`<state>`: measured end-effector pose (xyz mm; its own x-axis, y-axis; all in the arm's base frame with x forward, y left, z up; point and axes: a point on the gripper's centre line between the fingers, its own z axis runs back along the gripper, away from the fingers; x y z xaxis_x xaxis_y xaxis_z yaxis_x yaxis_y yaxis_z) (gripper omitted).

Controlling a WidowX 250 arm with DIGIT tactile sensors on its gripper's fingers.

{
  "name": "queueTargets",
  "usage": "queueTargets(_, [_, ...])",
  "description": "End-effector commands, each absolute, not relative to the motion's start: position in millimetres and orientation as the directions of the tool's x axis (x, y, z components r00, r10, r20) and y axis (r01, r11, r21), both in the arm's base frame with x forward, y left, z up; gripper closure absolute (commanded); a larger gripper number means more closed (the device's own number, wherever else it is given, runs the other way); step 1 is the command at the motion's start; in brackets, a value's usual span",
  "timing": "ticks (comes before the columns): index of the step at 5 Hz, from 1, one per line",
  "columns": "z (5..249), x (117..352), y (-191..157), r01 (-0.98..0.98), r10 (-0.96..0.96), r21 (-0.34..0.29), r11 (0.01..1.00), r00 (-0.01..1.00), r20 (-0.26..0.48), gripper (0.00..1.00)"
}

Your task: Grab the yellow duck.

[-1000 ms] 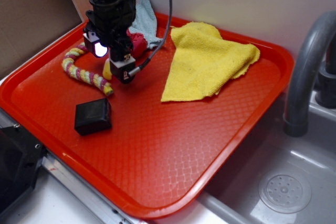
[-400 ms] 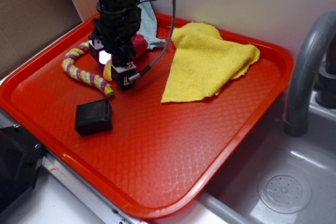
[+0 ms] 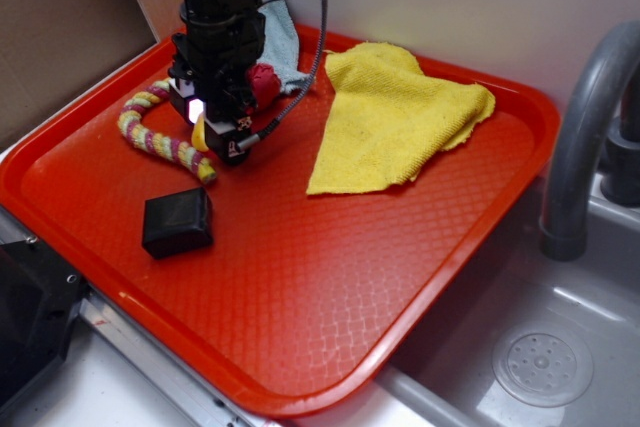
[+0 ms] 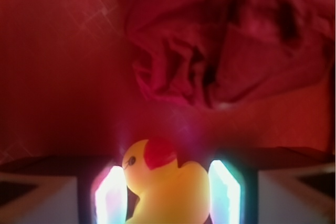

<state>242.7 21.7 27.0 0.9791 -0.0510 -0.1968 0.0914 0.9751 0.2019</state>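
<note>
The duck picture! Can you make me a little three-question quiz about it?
1. True or false: the yellow duck sits between the two fingers of the pincer.
2. What colour is the tray?
3. Which lies nearest the tray's front edge? A) yellow cloth B) black box C) twisted rope

Key: 1 true; 2 red; 3 B.
</note>
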Motion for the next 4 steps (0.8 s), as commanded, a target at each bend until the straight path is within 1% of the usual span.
queueTargets(1, [121.8, 250.5, 27.7, -0.073, 0.076, 0.131, 0.989, 0.997, -0.023, 1.0])
queueTargets(2, [171.8, 236.0, 12.5, -0.084, 0.082, 0.071, 0.994, 0.996, 0.032, 1.0])
queueTargets(3, [208.1, 220.9, -3.9, -0.061, 0.057, 0.036, 0.997, 0.993, 0.1, 1.0])
queueTargets(4, [219.2, 216.2, -10.5, -0.027, 0.026, 0.007, 1.0, 0.994, 0.108, 1.0])
